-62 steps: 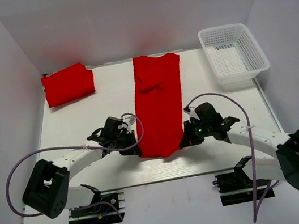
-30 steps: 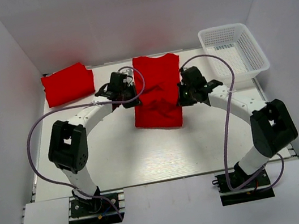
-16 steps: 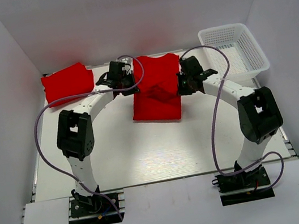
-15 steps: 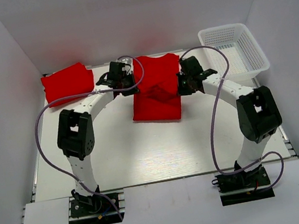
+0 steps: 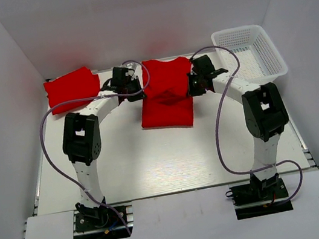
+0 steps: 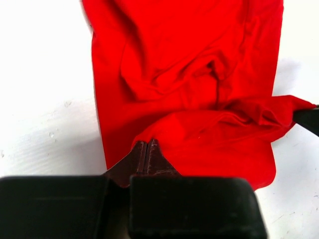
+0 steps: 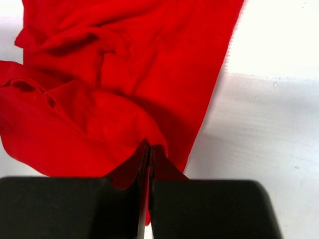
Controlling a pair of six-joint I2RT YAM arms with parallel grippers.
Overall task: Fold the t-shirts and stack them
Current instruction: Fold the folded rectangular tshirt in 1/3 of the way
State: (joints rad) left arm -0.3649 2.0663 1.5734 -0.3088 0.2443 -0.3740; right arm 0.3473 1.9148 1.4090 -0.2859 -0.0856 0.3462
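Note:
A bright red t-shirt (image 5: 166, 94) lies at the table's far middle, its near third or so folded up over the middle. My left gripper (image 5: 138, 94) is shut on its left hem corner; in the left wrist view the pinched cloth (image 6: 209, 134) rises from the closed jaws (image 6: 145, 144). My right gripper (image 5: 191, 87) is shut on the right hem corner; in the right wrist view the cloth (image 7: 99, 119) bunches at the closed jaws (image 7: 149, 148). A second red t-shirt (image 5: 72, 89), folded, lies at the far left.
A white mesh basket (image 5: 251, 57) stands at the far right corner. White walls enclose the table on the left, back and right. Both arms stretch far forward, their purple cables looping over the table.
Both grippers have carried the shirt's near hem away from the arm bases toward the collar, folding about the near third of the long shirt over its middle. The folded shirt at far left has not moved.

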